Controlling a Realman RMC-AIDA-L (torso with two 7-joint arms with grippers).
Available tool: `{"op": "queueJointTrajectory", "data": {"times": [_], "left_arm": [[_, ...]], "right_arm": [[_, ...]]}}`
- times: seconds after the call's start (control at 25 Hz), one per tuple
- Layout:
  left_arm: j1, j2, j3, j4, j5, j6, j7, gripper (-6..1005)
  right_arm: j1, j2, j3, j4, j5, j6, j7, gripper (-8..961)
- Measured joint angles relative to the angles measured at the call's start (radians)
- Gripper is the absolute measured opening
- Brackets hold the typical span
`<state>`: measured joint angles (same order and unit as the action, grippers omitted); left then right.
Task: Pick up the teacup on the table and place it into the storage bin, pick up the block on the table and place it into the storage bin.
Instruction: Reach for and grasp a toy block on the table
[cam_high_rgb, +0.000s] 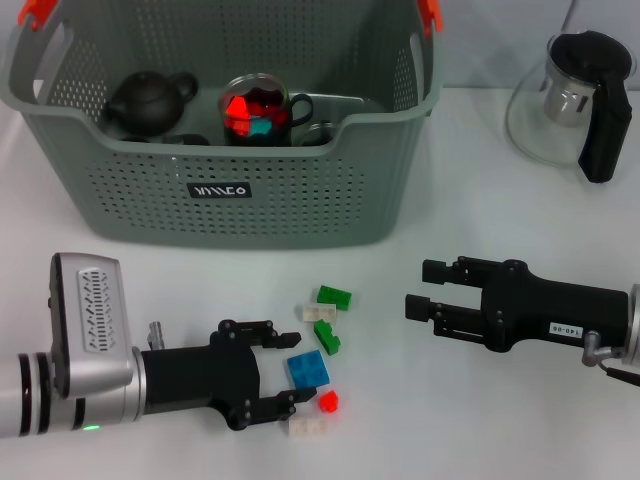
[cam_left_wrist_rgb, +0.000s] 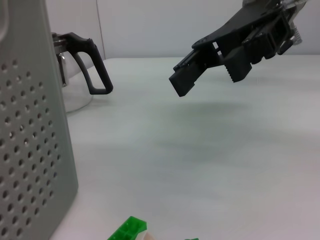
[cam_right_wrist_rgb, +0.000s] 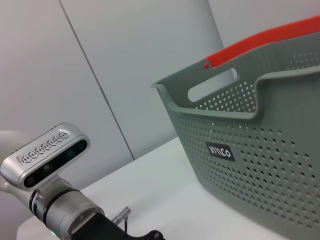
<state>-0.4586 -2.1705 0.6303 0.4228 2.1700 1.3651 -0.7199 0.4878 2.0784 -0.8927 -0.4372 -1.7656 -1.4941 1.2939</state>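
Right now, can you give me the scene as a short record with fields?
storage bin: back of table, holds a dark teapot and a glass cup
loose blocks: blue block, green, white and red ones in front of the bin
left gripper: open, fingers around the blue block
right gripper: open, hovering, empty
glass pitcher: back right

A glass pitcher (cam_high_rgb: 575, 100) with a black lid and black handle is located on the white surface (cam_high_rgb: 480, 190) at the 2 o'clock position in the head view. A metal strainer insert is visible inside it. Its black handle (cam_left_wrist_rgb: 92, 67) is also seen in the left wrist view.

A dark teapot (cam_high_rgb: 150, 100) is seen at the 11 o'clock position, with its handle directed toward 3 o'clock. A plain grey wall (cam_right_wrist_rgb: 125, 60) with a vertical seam is visible in the right wrist view.
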Motion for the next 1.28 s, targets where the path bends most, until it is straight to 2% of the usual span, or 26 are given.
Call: {"op": "queueJointTrajectory", "data": {"times": [0.72, 1.16, 1.28], "left_arm": [[-0.009, 0.000, 0.000, -0.013, 0.005, -0.025, -0.007, 579], [-0.026, 0.004, 0.024, -0.004, 0.005, -0.045, -0.091, 425], [-0.027, 0.003, 0.038, -0.004, 0.004, -0.051, -0.092, 414]], "right_arm": [[0.000, 0.000, -0.002, 0.000, 0.000, 0.000, -0.001, 674], [0.000, -0.003, -0.003, 0.000, 0.000, 0.000, 0.011, 674], [-0.001, -0.003, -0.003, 0.000, 0.000, 0.000, 0.011, 674]]}}
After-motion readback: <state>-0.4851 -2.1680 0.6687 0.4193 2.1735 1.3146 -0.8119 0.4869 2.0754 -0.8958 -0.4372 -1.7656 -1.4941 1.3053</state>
